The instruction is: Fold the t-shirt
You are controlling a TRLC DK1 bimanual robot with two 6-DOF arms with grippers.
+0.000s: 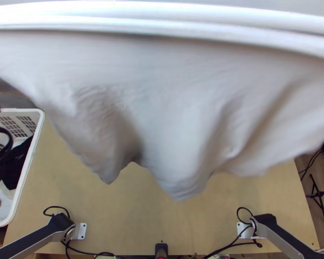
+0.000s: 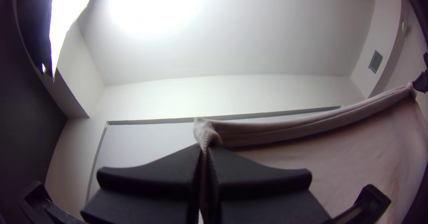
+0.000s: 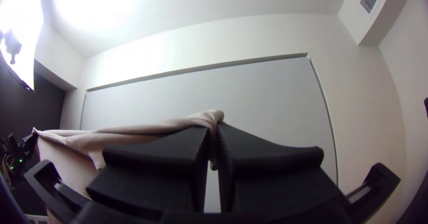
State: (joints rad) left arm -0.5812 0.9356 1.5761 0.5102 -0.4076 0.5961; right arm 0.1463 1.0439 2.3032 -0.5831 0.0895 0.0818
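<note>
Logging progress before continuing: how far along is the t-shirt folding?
Done: left gripper and right gripper each pinch the t-shirt. In hand: it hangs spread between them above the table. Left: laying it down, then likely all folding, as its lower edge hangs loose.

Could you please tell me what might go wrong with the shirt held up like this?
The t-shirt might slip free, since the left gripper and the right gripper each have just a small pinch of its edge between their jaws. Its lower part hangs in uneven folds above the table, so it could land creased.
</note>
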